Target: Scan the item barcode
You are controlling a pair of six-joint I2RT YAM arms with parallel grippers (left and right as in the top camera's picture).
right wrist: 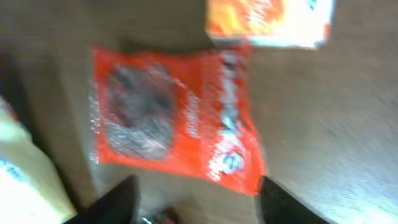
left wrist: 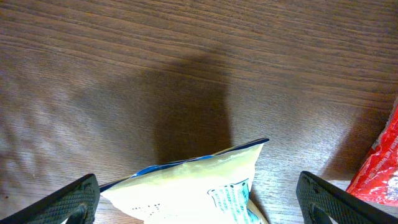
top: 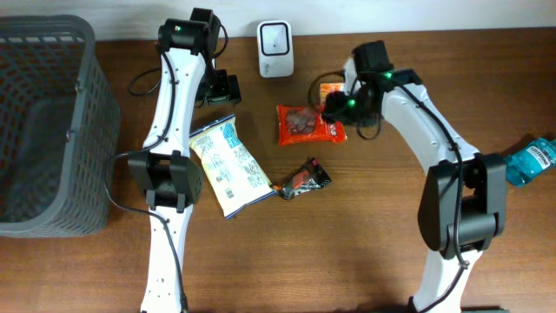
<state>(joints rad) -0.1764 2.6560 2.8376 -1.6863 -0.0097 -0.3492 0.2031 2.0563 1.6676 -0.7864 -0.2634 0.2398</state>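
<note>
A red snack packet (top: 308,124) lies flat on the table below the white barcode scanner (top: 276,39). My right gripper (top: 340,106) hovers at the packet's right end. In the right wrist view it (right wrist: 199,190) stands open with bare table between the dark fingers (right wrist: 118,200), and the red packet (right wrist: 174,115) lies just ahead, blurred, touching nothing. My left gripper (top: 221,89) is wide open over the top corner of a yellow and blue bag (top: 228,165). In the left wrist view that bag (left wrist: 193,186) lies between the spread fingers (left wrist: 68,202), untouched.
An orange box (top: 330,89) sits behind the red packet, partly hidden by the right gripper. A small dark packet (top: 302,181) lies in front of it. A grey basket (top: 61,52) fills the left side. A blue bottle (top: 532,161) lies at the right edge.
</note>
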